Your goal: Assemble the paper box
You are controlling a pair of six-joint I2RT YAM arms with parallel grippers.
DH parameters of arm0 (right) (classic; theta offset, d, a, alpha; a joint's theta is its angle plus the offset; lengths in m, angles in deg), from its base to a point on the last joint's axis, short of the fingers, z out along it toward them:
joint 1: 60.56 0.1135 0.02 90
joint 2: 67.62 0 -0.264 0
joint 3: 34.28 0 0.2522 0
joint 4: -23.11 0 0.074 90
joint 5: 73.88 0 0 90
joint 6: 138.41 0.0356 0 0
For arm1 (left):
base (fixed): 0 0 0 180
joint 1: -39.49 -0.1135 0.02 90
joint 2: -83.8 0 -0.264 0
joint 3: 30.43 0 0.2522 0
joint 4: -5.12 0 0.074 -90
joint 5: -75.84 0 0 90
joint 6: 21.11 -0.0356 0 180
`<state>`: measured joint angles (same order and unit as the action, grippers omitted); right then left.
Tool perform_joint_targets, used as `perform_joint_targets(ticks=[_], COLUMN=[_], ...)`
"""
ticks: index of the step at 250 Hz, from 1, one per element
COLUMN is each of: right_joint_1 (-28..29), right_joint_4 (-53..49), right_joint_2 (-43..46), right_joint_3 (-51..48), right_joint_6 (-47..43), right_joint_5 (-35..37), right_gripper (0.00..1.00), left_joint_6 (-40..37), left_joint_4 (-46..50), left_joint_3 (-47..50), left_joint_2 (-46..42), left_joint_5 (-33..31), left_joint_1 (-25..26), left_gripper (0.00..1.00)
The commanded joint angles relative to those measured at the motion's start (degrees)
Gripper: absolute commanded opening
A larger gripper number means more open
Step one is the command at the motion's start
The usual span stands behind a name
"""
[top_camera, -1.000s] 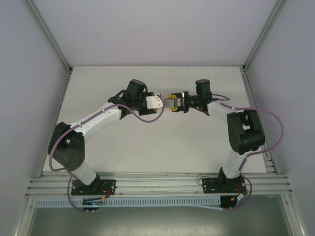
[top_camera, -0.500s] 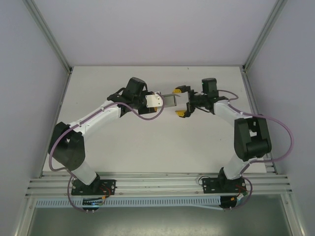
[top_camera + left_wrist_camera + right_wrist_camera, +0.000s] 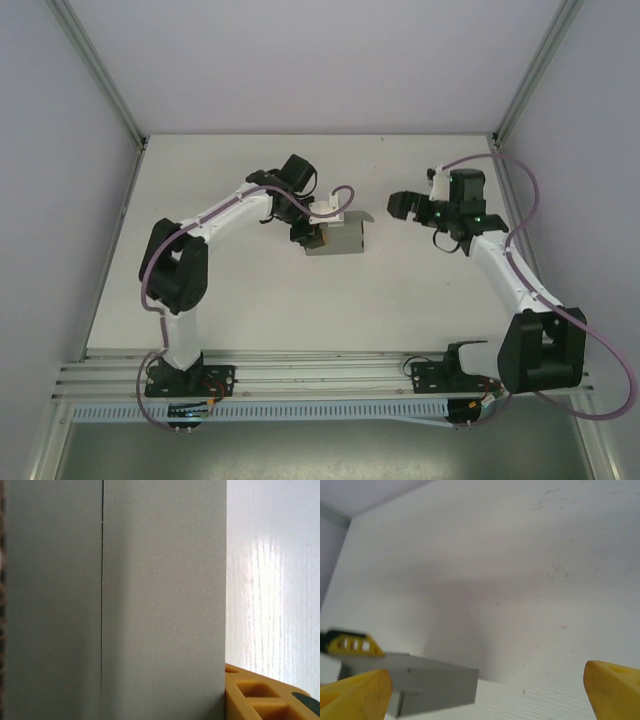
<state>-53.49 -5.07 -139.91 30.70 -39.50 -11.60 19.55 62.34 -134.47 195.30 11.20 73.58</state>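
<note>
Top view: the paper box [image 3: 340, 238] lies mid-frame, the left gripper [image 3: 312, 234] seemingly clamped on its left end. The right gripper [image 3: 424, 222] hangs to its right, apart from it, jaws spread wide.
Left wrist: a grey panel fills the left of the frame, with a yellow finger [image 3: 265, 697] touching it.
Right wrist: the box is at lower left.

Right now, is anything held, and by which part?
The left end effector grips the box by its left end, seen from above. The right end effector is open and empty.
</note>
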Motion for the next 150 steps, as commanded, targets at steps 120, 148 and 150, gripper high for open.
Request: perform_joint_targets(ticks=[120, 148, 150], right_joint_1=[12.58, 12.79, 12.79], right_joint_4=[-21.29, -21.27, -21.27], right_joint_2=[-13.29, -15.81, -15.96], right_joint_3=[14.70, 15.90, 15.99], right_joint_6=[-34.17, -33.69, -33.65], right_joint_5=[-4.59, -3.39, -3.45], right_gripper=[0.66, 0.66, 0.66], left_joint_6=[1.16, 0.91, 0.87], left_joint_4=[6.96, 6.05, 5.98], left_joint_3=[-2.93, -2.57, -2.52], left_joint_2=[4.80, 4.21, 4.17], left_joint_5=[1.96, 2.82, 2.86], left_joint_1=[-0.30, -0.33, -0.29], left_gripper=[0.47, 0.47, 0.47])
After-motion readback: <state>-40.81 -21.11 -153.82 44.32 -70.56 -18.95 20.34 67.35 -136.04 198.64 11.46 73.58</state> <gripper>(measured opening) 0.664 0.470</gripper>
